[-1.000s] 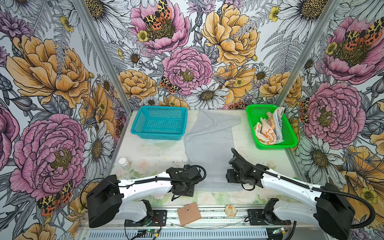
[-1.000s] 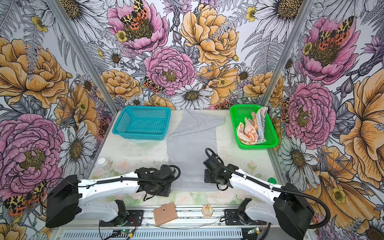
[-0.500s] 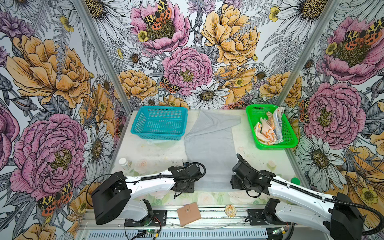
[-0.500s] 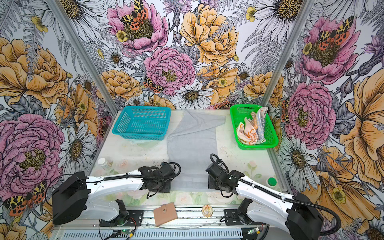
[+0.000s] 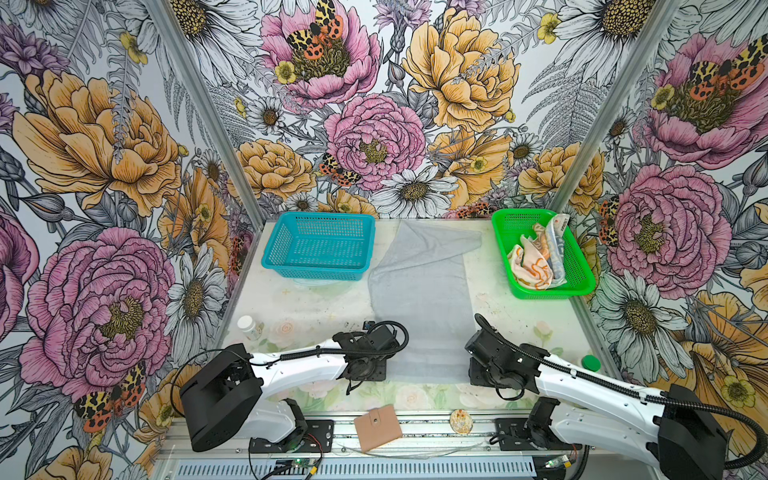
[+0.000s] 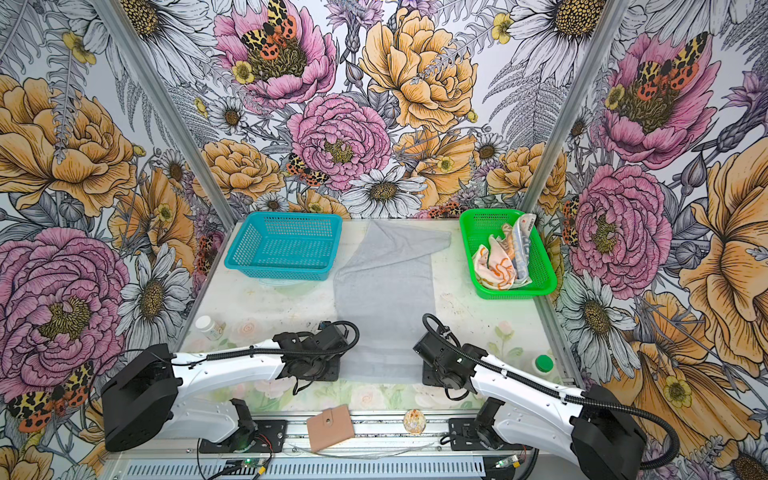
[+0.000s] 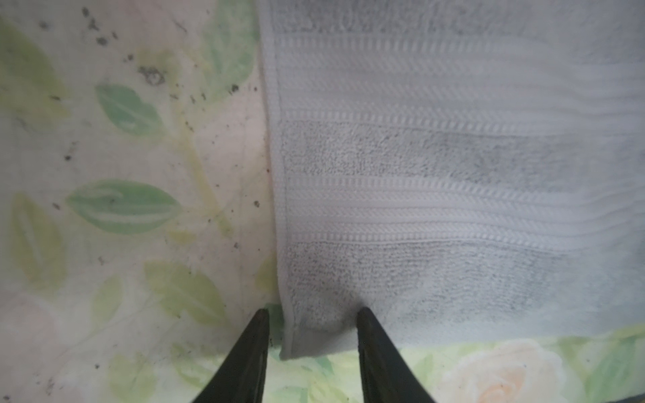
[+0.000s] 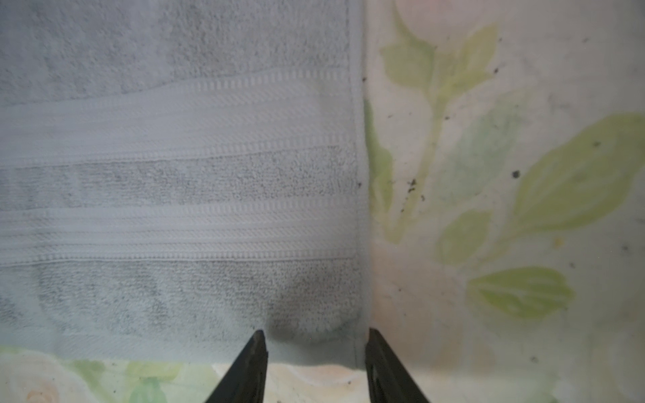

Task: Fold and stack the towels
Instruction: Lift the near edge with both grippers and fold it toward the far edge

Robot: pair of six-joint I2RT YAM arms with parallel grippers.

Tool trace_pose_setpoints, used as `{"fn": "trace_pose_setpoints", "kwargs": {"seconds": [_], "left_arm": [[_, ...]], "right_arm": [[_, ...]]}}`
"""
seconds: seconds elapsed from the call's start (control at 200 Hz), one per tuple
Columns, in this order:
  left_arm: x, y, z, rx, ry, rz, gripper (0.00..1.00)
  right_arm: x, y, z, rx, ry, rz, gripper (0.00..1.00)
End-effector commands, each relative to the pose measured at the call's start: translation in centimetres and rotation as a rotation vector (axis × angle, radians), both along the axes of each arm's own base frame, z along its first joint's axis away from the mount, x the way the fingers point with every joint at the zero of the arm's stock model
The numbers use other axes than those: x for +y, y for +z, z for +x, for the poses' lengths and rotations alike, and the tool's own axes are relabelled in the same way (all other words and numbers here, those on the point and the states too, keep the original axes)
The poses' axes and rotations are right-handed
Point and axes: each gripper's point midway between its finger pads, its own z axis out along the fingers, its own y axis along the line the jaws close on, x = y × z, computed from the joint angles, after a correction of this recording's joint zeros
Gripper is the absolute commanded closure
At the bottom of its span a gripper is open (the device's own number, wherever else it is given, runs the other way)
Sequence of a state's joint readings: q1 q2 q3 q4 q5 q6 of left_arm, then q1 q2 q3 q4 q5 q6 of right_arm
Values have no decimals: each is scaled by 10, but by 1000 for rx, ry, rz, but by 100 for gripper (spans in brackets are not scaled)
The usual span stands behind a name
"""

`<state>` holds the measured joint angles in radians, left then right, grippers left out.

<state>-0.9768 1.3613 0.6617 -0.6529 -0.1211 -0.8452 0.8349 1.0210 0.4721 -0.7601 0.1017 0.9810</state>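
- Left tool (image 7: 311, 310) and right tool (image 8: 316, 330): jaws partly apart, each straddling a corner of the flat grey towel (image 5: 419, 291), nothing clamped.
- No fold yet; two patterned towels (image 5: 530, 266) lie crumpled in the green basket (image 5: 548, 294), well beyond the right tool.

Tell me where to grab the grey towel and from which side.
Grip the grey towel by its two near corners, one per claw, coming down from above. It lies flat on the table, so only the hemmed corners offer an edge to pinch; the left claw and right claw each straddle one.
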Motion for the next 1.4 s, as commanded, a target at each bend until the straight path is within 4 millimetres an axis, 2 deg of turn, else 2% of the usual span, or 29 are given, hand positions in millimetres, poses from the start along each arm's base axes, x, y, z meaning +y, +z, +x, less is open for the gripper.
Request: {"fn": "trace_pose_setpoints", "kwargs": {"seconds": [0.0, 0.085, 0.205, 0.295, 0.335, 0.435, 0.625, 0.69, 0.781, 0.941, 1.101, 1.396], "left_arm": [[-3, -6, -1, 6, -19, -6, 60], [0, -10, -4, 20, -13, -2, 68], [2, -12, -9, 38, -5, -7, 86], [4, -11, -10, 37, 0, -15, 100], [4, -9, -10, 33, 3, -19, 100], [3, -3, -10, 22, 1, -41, 100], [7, 18, -15, 3, -39, -32, 100], [8, 29, -19, -6, -69, -32, 100], [8, 48, -21, -33, -100, -55, 100], [-4, 94, -20, -110, -160, -176, 100], [-1, 131, -21, -168, -198, -213, 100], [7, 161, -27, -225, -258, -242, 100]], "right_arm": [[-5, -2, -1, -5, -24, -19, 52], [-5, -4, -1, 5, -26, -33, 52], [-4, -6, 0, 13, -19, -50, 52], [-3, -8, -2, 18, -16, -48, 63], [-3, -8, -2, 22, -17, -44, 69], [-3, -8, -5, 25, -19, -27, 99], [3, 5, -9, 12, -27, 49, 100], [5, 20, -9, -8, -23, 71, 100], [8, 50, -4, -60, -11, 96, 100], [-1, 105, 1, -145, 4, 91, 100], [-9, 142, -1, -192, 15, 101, 100], [-24, 208, -6, -304, 44, 139, 100]]}}
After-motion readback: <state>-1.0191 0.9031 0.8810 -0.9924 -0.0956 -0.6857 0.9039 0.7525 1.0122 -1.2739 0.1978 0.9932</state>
